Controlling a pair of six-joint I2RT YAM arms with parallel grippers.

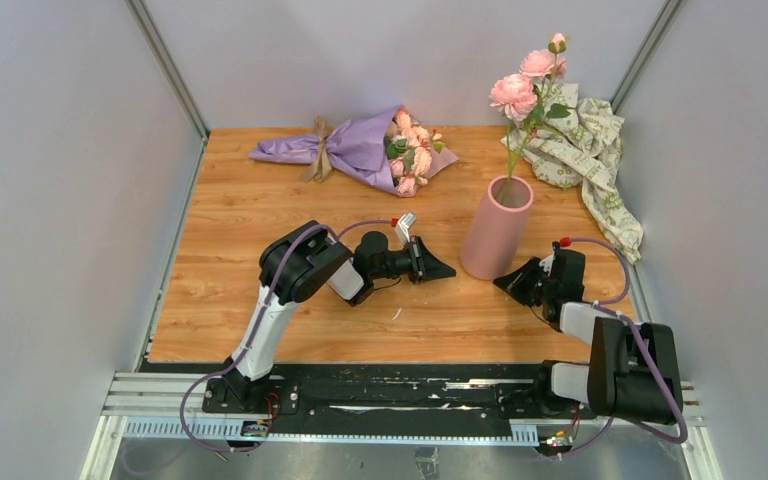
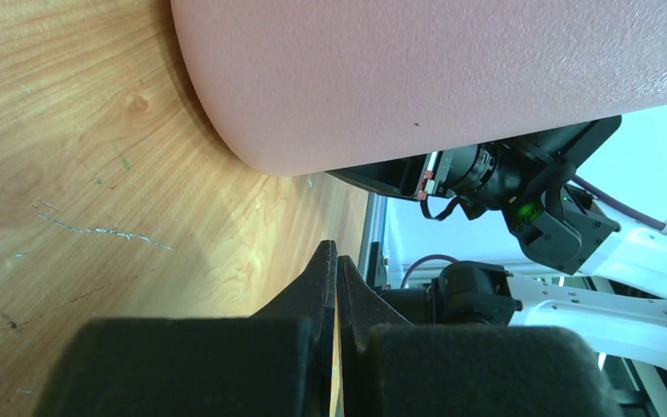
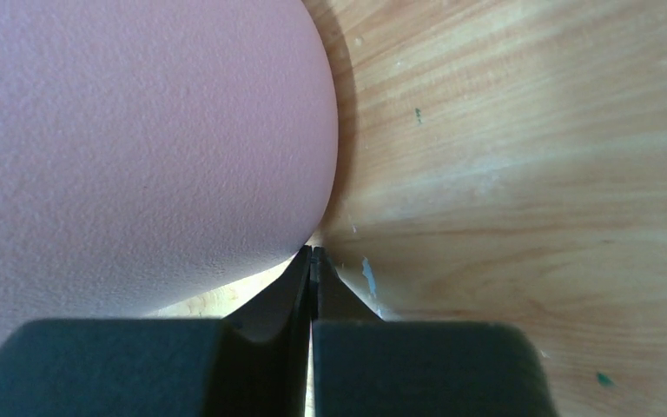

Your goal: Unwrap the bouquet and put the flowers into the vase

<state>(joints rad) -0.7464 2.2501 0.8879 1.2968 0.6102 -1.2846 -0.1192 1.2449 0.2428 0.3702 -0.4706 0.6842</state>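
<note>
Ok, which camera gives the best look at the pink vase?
Top external: the whole vase shows, rim to base, standing on the table. Each wrist view catches only a close stretch of its pink wall.

The left arm and right arm share one look: bulky black joint housings joined by white links, with a lilac cable looping along each. The left end effector and right end effector are black, tapering to wedge-shaped fingers. A red connector sits near each wrist — a green light glows on the right one.
</note>
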